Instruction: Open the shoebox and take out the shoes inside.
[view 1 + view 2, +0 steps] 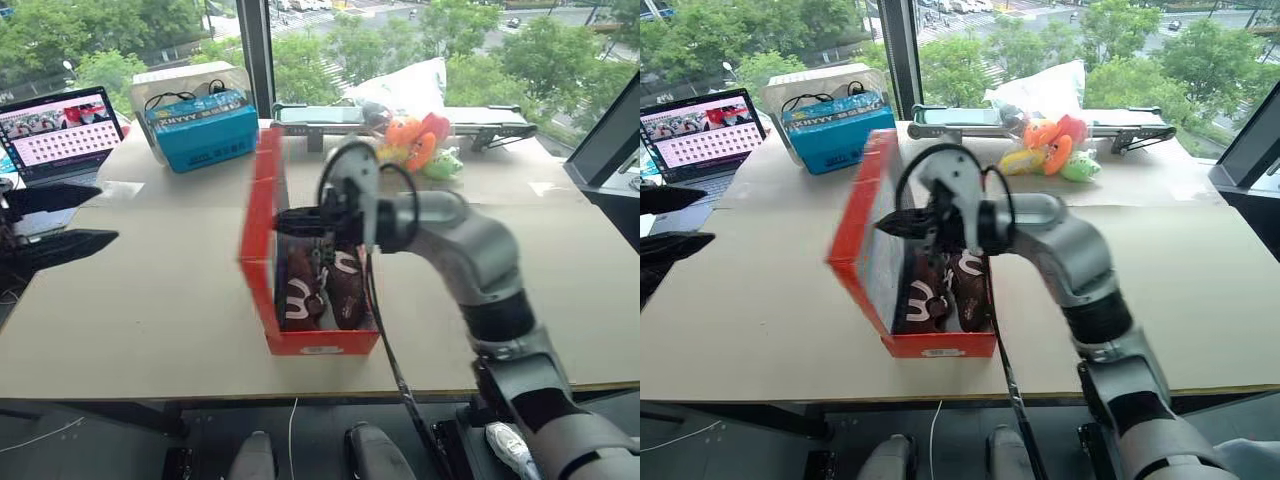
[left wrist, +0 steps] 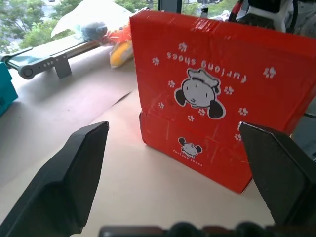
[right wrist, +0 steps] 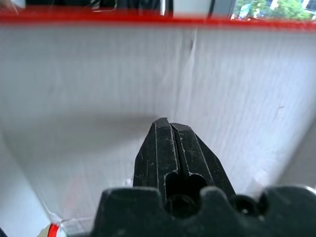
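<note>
Right gripper (image 1: pixel 883 226), jaws pressed together, noses the upright lid of the red cardboard shoebox (image 1: pixel 865 255); dark brown shoes (image 1: pixel 945 290) lie lengthwise just below; left gripper (image 2: pixel 173 163), jaws spread, farther

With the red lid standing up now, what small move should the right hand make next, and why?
Probably draw the right hand back from the lid and open its shut fingers. The shoebox is open with the shoes exposed inside, so a grasp on one shoe seems next.
</note>
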### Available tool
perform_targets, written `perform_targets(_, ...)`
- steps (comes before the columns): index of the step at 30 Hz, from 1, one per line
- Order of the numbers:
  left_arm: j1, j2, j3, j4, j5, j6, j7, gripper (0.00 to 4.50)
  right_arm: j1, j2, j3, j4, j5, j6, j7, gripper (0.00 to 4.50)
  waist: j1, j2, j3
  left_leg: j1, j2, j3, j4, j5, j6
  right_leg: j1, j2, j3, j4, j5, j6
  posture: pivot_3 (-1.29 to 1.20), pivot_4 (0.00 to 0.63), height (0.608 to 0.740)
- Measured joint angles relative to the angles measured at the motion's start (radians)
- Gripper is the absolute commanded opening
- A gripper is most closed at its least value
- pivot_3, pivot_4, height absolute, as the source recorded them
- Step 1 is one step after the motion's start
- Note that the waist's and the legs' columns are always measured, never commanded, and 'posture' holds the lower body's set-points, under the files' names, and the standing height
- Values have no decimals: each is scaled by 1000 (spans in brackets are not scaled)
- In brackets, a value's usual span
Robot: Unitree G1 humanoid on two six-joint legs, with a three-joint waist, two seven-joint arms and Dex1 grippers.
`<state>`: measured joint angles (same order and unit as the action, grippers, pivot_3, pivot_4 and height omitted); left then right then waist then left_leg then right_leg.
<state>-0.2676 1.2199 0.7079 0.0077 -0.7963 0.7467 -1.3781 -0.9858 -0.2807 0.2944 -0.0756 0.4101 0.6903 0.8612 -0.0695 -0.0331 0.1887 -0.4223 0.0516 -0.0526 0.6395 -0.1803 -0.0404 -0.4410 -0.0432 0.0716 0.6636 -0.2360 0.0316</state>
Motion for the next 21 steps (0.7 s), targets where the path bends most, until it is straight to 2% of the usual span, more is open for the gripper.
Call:
perform_targets(4, 12, 0, 19, -26, -21, 24, 2, 4500, -31, 74, 65, 107, -71, -49, -1, 45, 0, 0, 0, 0, 0, 0, 0, 0, 0, 0, 0, 0, 0, 0, 0, 0, 150, 701)
perform_targets(8, 16, -3, 19, -44, -31, 37, 15, 4500, -33, 88, 91, 149, -115, -74, 9, 45, 4, 0, 0, 0, 0, 0, 0, 0, 0, 0, 0, 0, 0, 0, 0, 0, 150, 701)
perform_targets(12, 21, -9, 19, -59, -33, 41, 27, 4500, -33, 51, 74, 137, -115, -64, 23, 45, 3, 0, 0, 0, 0, 0, 0, 0, 0, 0, 0, 0, 0, 0, 0, 0, 150, 701)
perform_targets(18, 67, -57, -69, -93, 3, -17, 32, 4500, -25, -68, -52, -71, -45, 154, -15, 45, 6, 0, 0, 0, 0, 0, 0, 0, 0, 0, 0, 0, 1, 0, 0, 0, 150, 701)
perform_targets(19, 87, -74, -104, -108, 18, -30, 32, 4500, -19, -84, -80, -118, -27, 212, -37, 453, 6, 0, 0, 0, 0, 0, 0, 0, 0, 0, 0, 0, 1, 0, 0, 0, 150, 701)
perform_targets(21, 115, -97, -159, -131, 40, -53, 31, 4500, 6, -122, -118, -197, -7, 317, -82, 785, 7, -1, 0, 0, 0, 0, 0, 0, 0, 0, 0, 0, 1, 0, 0, 0, 150, 701)
